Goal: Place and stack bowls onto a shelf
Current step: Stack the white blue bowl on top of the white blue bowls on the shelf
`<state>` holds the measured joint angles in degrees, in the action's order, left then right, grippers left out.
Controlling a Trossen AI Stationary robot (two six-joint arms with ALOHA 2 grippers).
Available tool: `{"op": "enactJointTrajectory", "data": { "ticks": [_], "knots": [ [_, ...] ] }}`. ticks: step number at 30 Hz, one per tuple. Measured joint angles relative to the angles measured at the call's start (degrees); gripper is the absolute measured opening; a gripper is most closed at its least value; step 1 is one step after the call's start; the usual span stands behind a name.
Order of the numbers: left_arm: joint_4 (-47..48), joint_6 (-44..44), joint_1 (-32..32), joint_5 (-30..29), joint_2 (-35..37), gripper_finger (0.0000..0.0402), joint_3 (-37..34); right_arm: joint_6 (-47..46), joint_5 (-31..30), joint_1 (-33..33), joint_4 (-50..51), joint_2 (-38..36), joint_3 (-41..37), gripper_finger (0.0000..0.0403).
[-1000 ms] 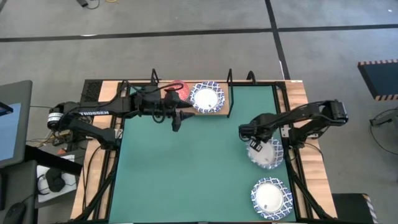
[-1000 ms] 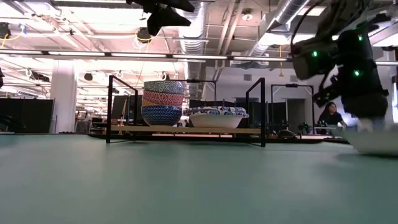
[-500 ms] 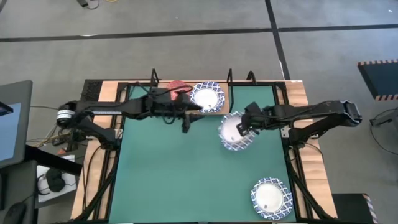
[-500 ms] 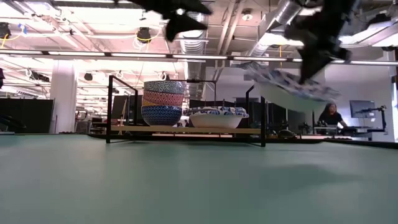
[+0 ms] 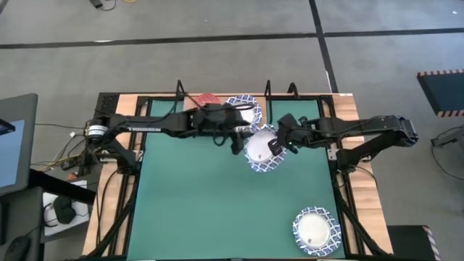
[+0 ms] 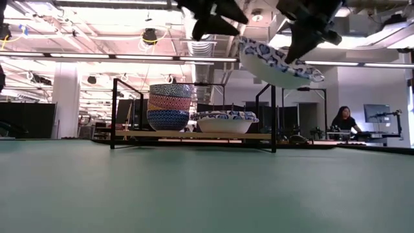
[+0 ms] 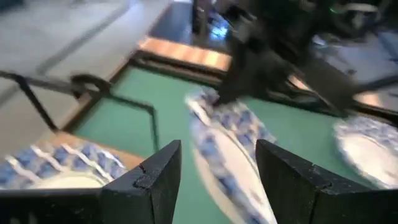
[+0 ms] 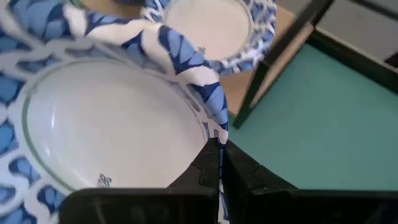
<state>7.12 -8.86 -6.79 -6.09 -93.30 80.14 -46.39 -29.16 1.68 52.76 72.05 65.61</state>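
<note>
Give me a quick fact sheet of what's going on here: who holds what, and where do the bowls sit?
Right gripper: shut on the rim of a white blue-patterned bowl, held tilted in the air near the shelf.
Left gripper: fingers open, holding nothing, close beside the carried bowl.
On the shelf: a stack of small bowls and one wide patterned bowl.
On the green mat: another wide patterned bowl, near the right front corner.
</note>
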Motion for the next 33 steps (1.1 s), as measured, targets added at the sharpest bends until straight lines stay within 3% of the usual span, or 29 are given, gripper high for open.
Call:
{"op": "enactJointTrajectory", "data": {
  "ticks": [3,11,15,22,33],
  "knots": [
    [7.5,2.55,-0.07,-2.09,-1.42,0.019,2.99,0.82,-1.16,0.29,-0.49,0.37,0.95,0.0027],
    [9.29,4.61,0.22,-0.49,-3.25,0.0184,5.64,4.7,-2.58,-0.99,-2.87,0.33,2.14,0.0028],
    [9.99,4.3,0.02,-2.43,-3.49,0.0146,5.66,6.66,-2.99,-1.65,-4.28,0.33,2.52,0.0028],
    [10.46,4.75,-1.97,-3.36,-3.49,0.0017,5.66,9.42,-3.29,-2.17,-7.26,0.33,2.53,0.0033],
    [10.28,9.43,-9.71,-0.96,-2.75,0.0001,6.11,9.55,-1.45,-2.96,-10.51,-0.13,2.64,0.0082]
  ]
}}
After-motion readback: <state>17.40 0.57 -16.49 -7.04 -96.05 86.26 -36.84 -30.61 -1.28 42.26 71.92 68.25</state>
